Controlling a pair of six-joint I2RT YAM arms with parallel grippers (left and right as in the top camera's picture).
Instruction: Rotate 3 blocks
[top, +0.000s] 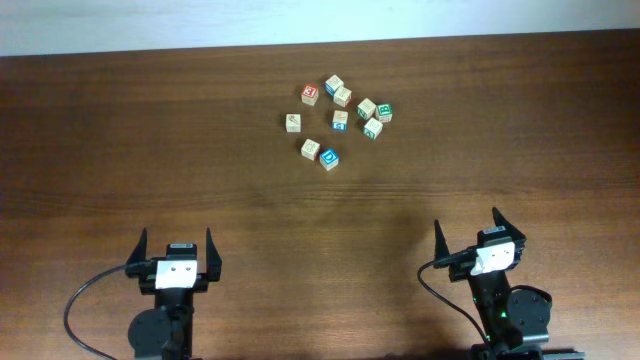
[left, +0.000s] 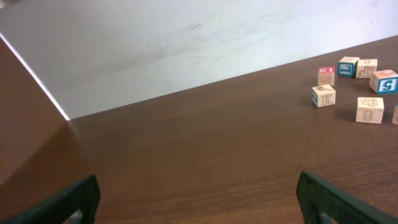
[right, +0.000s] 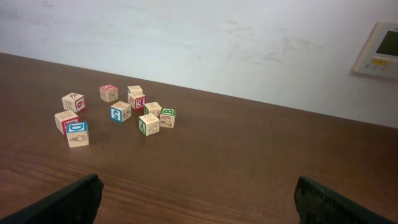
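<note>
Several small wooden alphabet cubes lie in a loose cluster at the far middle of the table. Among them are a blue-faced block (top: 329, 158) (right: 78, 134) at the near edge, a pale tan-topped block (top: 310, 150) (right: 65, 119) touching it, and another blue-printed block (top: 340, 120) (right: 119, 111) in the middle. My left gripper (top: 176, 236) (left: 198, 186) is open near the front left, far from the cubes. My right gripper (top: 467, 222) (right: 199, 185) is open near the front right, equally far back. Nothing sits between either pair of fingers.
A red-faced cube (top: 309, 93) (left: 326, 76) and green-faced cubes (top: 384, 113) (right: 167, 117) share the cluster. Bare brown tabletop (top: 320, 230) stretches between grippers and cubes. A white wall (right: 205, 37) rises behind the table, with a small wall panel (right: 378, 48) at right.
</note>
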